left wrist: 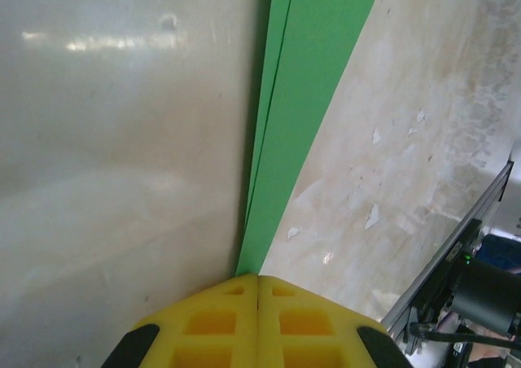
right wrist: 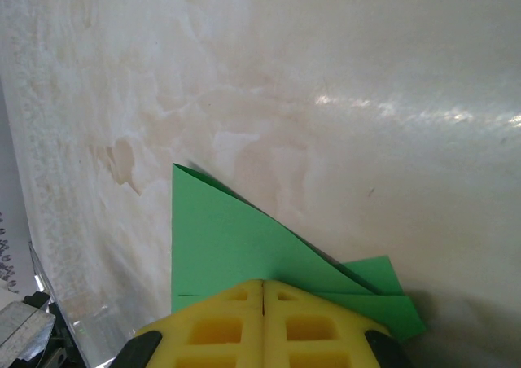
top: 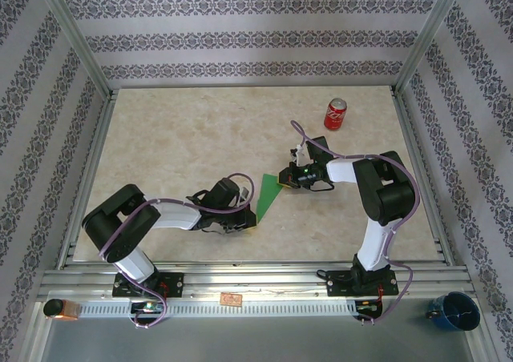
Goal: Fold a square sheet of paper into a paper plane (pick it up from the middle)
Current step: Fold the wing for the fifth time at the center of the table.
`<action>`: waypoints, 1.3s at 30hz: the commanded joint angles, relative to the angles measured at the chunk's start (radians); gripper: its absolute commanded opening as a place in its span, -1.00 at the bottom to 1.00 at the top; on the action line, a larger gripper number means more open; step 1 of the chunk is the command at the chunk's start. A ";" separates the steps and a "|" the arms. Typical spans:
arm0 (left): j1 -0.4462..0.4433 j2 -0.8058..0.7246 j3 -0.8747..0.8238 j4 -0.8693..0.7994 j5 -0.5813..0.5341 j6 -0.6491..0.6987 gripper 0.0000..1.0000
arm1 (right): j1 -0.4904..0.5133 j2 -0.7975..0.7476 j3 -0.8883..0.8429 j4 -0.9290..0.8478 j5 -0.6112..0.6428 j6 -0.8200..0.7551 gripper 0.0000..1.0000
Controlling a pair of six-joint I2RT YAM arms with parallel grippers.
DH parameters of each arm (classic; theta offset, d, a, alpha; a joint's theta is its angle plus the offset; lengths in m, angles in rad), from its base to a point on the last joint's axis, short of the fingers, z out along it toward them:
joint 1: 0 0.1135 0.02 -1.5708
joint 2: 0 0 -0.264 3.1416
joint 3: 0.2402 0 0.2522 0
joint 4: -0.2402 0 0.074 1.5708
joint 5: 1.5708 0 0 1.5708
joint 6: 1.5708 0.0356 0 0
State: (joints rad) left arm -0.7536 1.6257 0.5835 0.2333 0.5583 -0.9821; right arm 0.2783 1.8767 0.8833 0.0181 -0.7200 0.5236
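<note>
creasing | left claw (left wrist: 258, 280) pinches paper plane (top: 266, 195) at narrow end; right claw (right wrist: 263, 285) clamps wide end | we judge: keep it taut, layers aligned, pull evenly, no twist

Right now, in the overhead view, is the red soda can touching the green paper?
No, the red soda can stands well apart from the folded green paper, farther back and to the right.

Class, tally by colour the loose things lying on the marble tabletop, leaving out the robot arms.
Green: 1, the folded paper
Red: 1, the soda can
Total: 2
</note>
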 commanded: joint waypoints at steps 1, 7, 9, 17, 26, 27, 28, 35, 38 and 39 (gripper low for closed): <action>-0.021 -0.041 -0.012 -0.147 0.038 0.059 -0.91 | -0.023 0.062 -0.018 -0.070 0.143 -0.036 -0.95; -0.021 -0.155 0.024 -0.170 -0.012 0.097 -0.81 | -0.021 0.061 -0.018 -0.067 0.133 -0.042 -0.95; -0.017 -0.198 0.026 -0.167 -0.070 0.093 -0.76 | -0.021 0.058 -0.021 -0.062 0.127 -0.043 -0.95; 0.054 -0.203 0.056 -0.144 -0.206 0.038 -0.72 | -0.013 0.061 -0.027 -0.043 0.090 -0.055 -0.95; 0.112 -0.101 0.124 -0.146 -0.166 0.033 -0.66 | -0.007 0.050 -0.037 -0.018 0.047 -0.076 -0.94; 0.114 -0.097 0.131 -0.149 -0.164 0.033 -0.66 | -0.007 0.050 -0.037 -0.018 0.046 -0.076 -0.94; 0.112 -0.094 0.135 -0.141 -0.160 0.030 -0.67 | -0.007 0.050 -0.037 -0.019 0.045 -0.078 -0.94; 0.112 -0.042 0.180 -0.093 -0.107 0.017 -0.73 | -0.005 0.044 -0.039 -0.027 0.033 -0.089 -0.93; 0.112 -0.028 0.193 -0.100 -0.116 0.018 -0.73 | -0.005 0.041 -0.035 -0.026 0.023 -0.094 -0.92; 0.113 -0.023 0.196 -0.105 -0.119 0.019 -0.73 | -0.005 0.039 -0.032 -0.027 0.017 -0.095 -0.92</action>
State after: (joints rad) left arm -0.6521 1.5887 0.7559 0.1127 0.4309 -0.9543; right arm 0.2768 1.8793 0.8783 0.0303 -0.7513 0.4675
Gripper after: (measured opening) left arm 0.136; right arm 0.064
